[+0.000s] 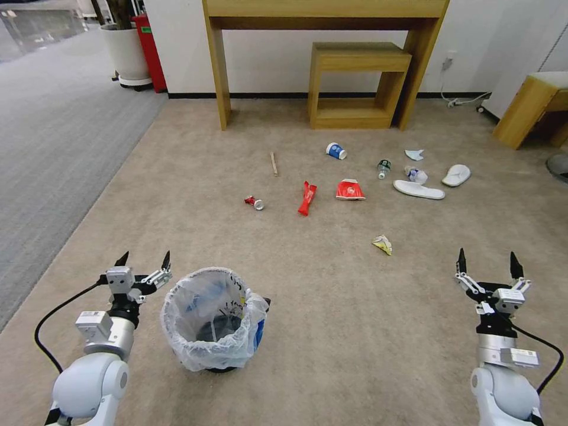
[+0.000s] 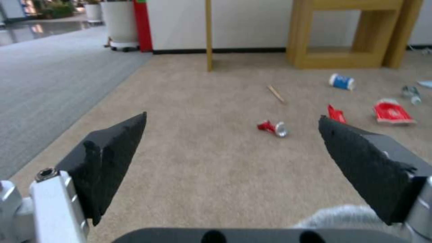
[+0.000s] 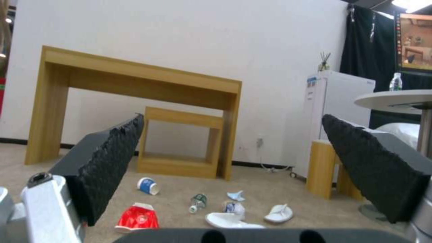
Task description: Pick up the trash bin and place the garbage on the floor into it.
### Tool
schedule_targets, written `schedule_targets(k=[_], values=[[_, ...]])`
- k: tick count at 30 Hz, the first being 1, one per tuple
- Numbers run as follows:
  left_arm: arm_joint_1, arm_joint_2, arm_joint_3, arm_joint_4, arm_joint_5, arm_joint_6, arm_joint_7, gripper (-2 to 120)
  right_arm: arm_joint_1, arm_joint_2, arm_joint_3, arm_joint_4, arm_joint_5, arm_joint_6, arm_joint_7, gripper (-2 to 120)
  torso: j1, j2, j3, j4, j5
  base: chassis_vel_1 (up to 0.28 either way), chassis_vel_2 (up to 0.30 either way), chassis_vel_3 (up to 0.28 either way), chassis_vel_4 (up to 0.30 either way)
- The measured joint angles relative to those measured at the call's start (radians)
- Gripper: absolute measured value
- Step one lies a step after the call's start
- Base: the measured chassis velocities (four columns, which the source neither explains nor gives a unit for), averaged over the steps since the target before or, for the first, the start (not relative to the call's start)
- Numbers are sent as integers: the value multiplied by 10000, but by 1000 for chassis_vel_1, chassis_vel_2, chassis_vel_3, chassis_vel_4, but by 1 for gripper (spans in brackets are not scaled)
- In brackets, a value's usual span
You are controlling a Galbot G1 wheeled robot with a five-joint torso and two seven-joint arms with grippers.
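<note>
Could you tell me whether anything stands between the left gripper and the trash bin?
Nothing visible does. The left gripper hangs open just beside the trash bin, with bare floor between them; the garbage lies farther ahead.

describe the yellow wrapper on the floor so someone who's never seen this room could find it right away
Start at the tall wooden table against the wall and come toward the robot across the beige carpet. Past the red wrappers and slippers lies the yellow wrapper, alone: the one crumpled yellow scrap.
</note>
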Motion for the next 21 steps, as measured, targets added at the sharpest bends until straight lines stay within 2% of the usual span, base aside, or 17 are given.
schedule_targets(k=[7, 21], values=[[-39, 512, 305, 400, -17, 119, 41, 100, -1, 12, -6, 52, -36, 1, -9, 100, 0, 0, 0, 0, 0, 0, 0, 0, 0], [-25, 986, 1213, 549, -510, 706, -230, 100, -29, -2, 18, 69, -35, -4, -12, 100, 0, 0, 0, 0, 0, 0, 0, 0, 0]])
